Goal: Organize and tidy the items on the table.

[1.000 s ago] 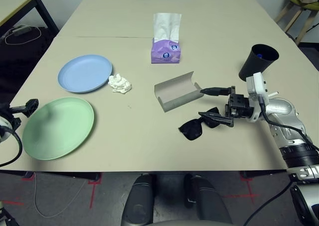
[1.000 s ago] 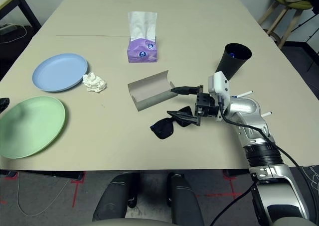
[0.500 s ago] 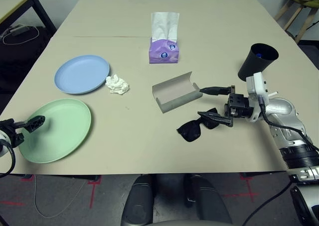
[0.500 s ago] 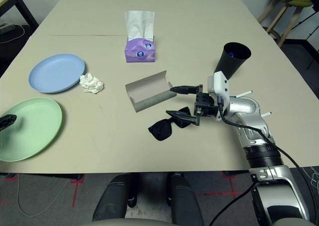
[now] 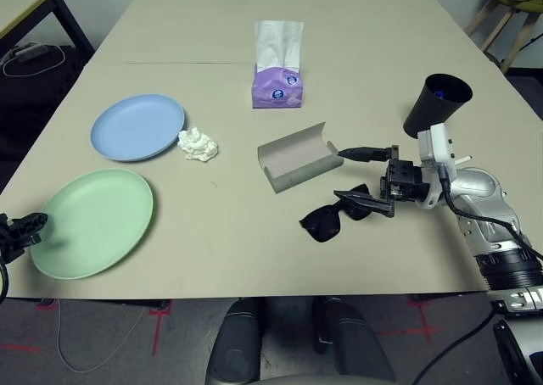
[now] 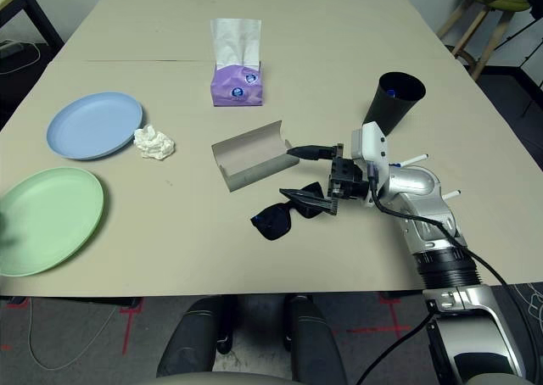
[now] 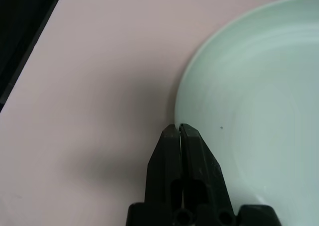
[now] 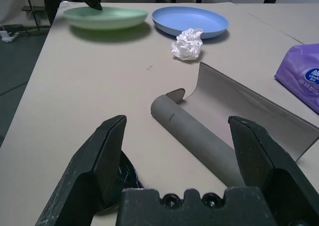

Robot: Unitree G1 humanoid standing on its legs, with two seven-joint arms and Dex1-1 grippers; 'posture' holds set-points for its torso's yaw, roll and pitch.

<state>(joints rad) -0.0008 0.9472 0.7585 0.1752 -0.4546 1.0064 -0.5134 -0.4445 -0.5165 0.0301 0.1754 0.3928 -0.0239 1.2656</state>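
jaws of the left gripper (image 7: 179, 129) are nearly closed with a small gap, their tips right at the rim of the pale green plate (image 5: 93, 222); from the wrist view i can't tell for sure whether they pinch the rim or just touch it. that plate sits at the near left corner of the table (image 5: 221, 258). jaws of the right gripper (image 8: 174, 131) stand wide apart and hold nothing, pointing toward the robot's left, low over the table.

black sunglasses (image 5: 335, 215) lie folded on the table just beside the right gripper, under its nearer finger. grey oblong glasses case (image 5: 297, 156) lies open, just beyond the sunglasses, its lid tipped up on the far side; the gripper's other finger ends close to the case's right end.

light blue plate (image 5: 137, 126) rests beyond the green plate, apart from it. crumpled white tissue (image 5: 198, 144) lies just beside the blue plate's right edge. purple tissue box (image 5: 277, 86) stands upright farther back near the table's seam, with 1 white tissue sticking up from its top. black cup (image 5: 436, 105) stands on the right side of the table, behind the right arm, upright with its mouth up.
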